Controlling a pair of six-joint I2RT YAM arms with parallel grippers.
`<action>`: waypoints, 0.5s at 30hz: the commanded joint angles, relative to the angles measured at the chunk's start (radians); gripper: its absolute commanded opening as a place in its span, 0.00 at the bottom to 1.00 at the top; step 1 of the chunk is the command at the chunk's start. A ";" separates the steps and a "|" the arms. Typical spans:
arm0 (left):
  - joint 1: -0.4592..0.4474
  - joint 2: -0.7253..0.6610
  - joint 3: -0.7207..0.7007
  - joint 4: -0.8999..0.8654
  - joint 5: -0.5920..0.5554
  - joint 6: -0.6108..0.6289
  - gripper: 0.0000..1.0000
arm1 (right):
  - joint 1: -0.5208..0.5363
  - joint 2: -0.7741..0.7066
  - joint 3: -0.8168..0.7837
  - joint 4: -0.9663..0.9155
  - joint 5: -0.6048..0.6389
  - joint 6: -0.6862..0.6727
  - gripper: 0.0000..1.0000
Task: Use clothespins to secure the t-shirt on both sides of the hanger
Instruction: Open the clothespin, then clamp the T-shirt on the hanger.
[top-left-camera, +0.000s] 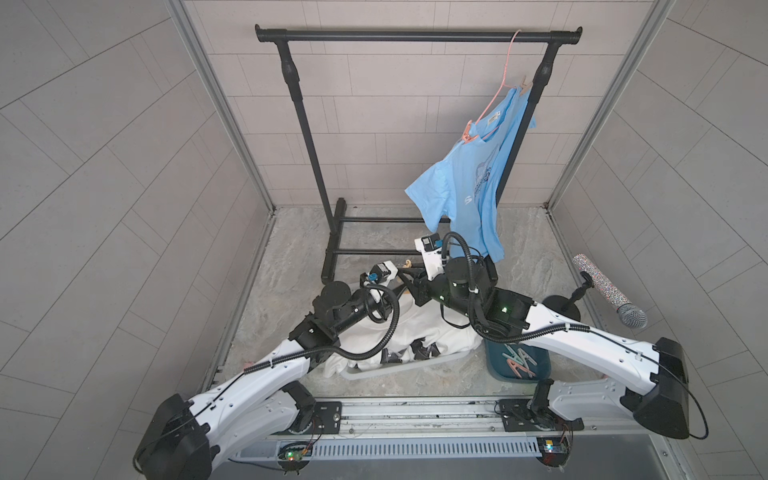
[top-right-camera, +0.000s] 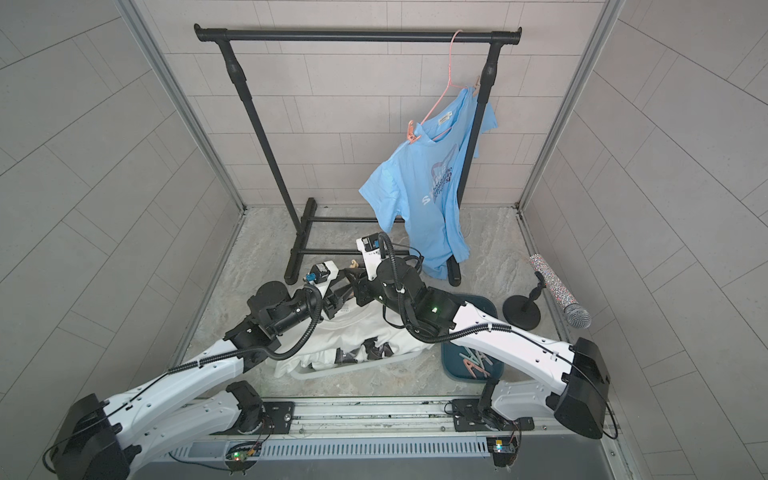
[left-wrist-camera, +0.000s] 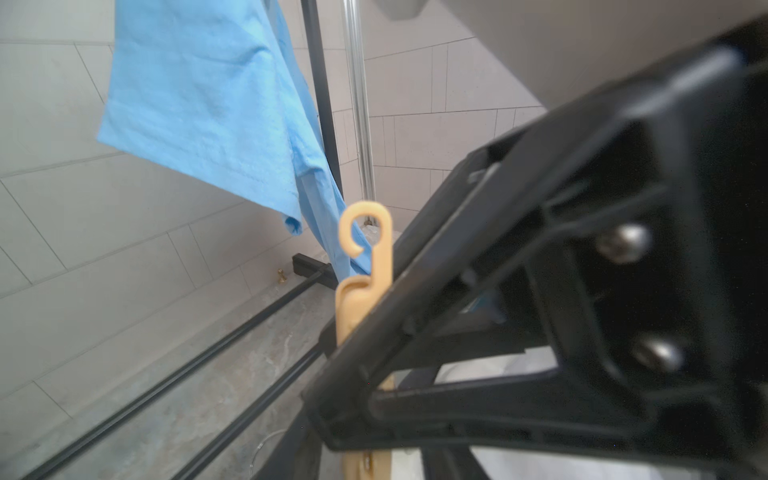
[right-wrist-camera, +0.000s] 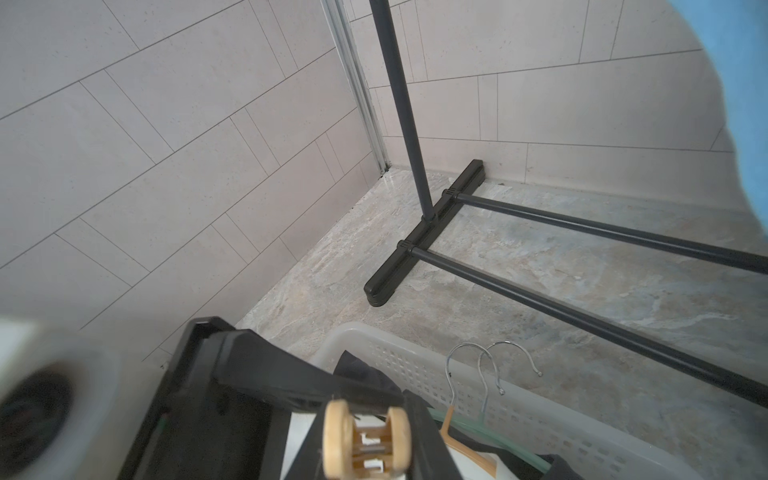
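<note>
Black left gripper (top-left-camera: 405, 279) reaches in above a white laundry basket (right-wrist-camera: 399, 361); whether it grips or stands open cannot be told. Just beside it, the right gripper (left-wrist-camera: 336, 365) is closed on a peach clothespin (left-wrist-camera: 365, 257), held between the two arms. Further right, a blue t-shirt (top-left-camera: 465, 183) hangs pinned on a pink hanger (top-left-camera: 492, 104), with spare clothespins (top-left-camera: 517, 360) in a teal tub (top-left-camera: 494, 368) below.

A blue t-shirt (top-left-camera: 461, 187) is hung on a pink hanger (top-left-camera: 503, 79) at the right end of a black rack (top-left-camera: 415, 36), pinned by a pink clothespin (top-left-camera: 468, 135) and a tan clothespin (top-left-camera: 525, 85). At mid-frame a peach clothespin (top-left-camera: 408, 263) is seen between the left arm (top-left-camera: 345, 309) and right arm (top-left-camera: 461, 286). Other clothespins (top-left-camera: 517, 359) are kept in a teal bin (top-left-camera: 494, 365), lower right.
</note>
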 joint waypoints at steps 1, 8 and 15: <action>-0.001 -0.043 -0.010 0.042 -0.023 0.004 0.56 | -0.024 -0.025 0.003 0.008 0.034 -0.089 0.00; 0.040 -0.126 -0.060 0.148 -0.210 -0.069 0.67 | -0.212 -0.048 -0.070 0.226 -0.198 -0.166 0.00; 0.306 -0.147 -0.068 0.127 -0.488 -0.358 0.73 | -0.261 0.058 -0.131 0.475 -0.723 -0.479 0.00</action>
